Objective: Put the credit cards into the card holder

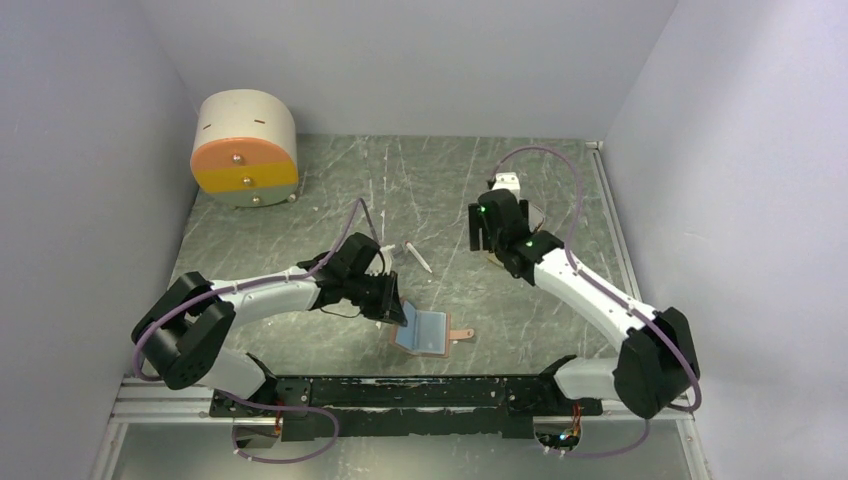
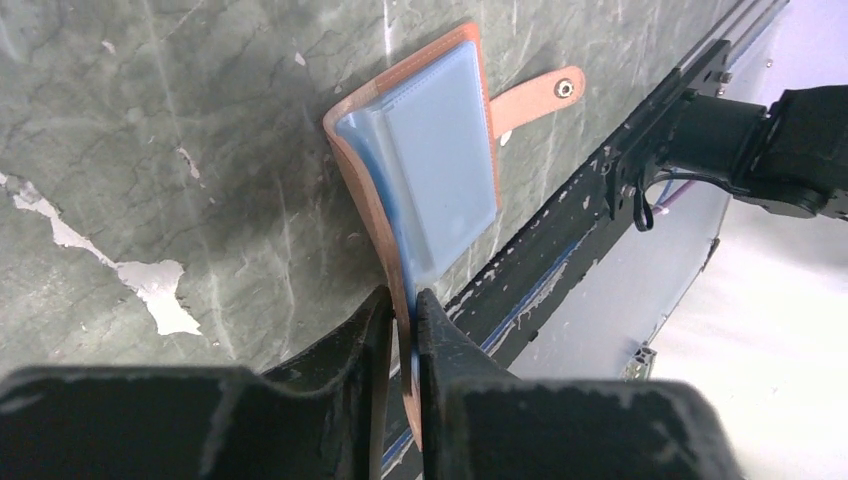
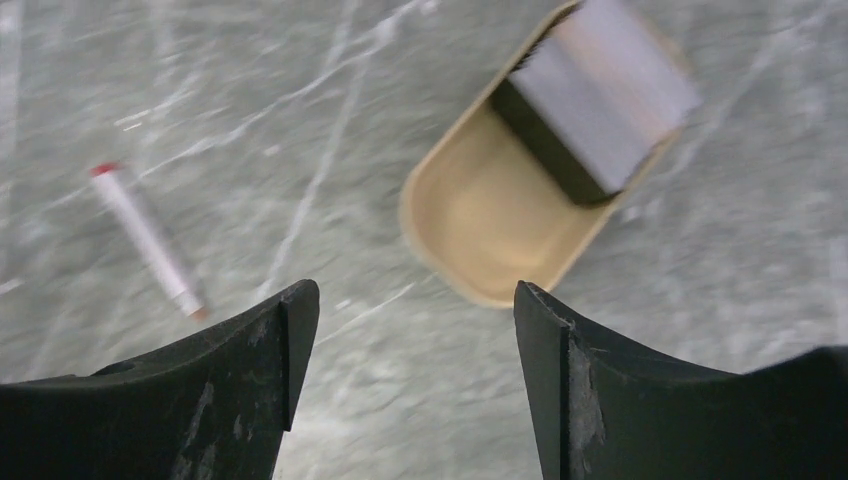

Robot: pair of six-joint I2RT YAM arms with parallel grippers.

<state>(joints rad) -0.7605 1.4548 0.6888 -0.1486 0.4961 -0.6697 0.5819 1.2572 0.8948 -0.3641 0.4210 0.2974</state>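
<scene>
The left gripper (image 2: 403, 300) pinched the edge of the tan leather holder (image 2: 350, 165), its blue plastic sleeves (image 2: 440, 140) fanned out. The right gripper (image 3: 415, 300) gaped empty above flat cards (image 3: 600, 95) in a rounded beige tray (image 3: 490, 230).

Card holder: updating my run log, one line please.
left pincer: shut on brown leather card holder | right pincer: open near tan tray

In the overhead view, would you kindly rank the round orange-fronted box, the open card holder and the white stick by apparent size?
1. Round box, clearly largest.
2. Card holder, noticeably smaller.
3. White stick, thinnest and smallest.
</scene>
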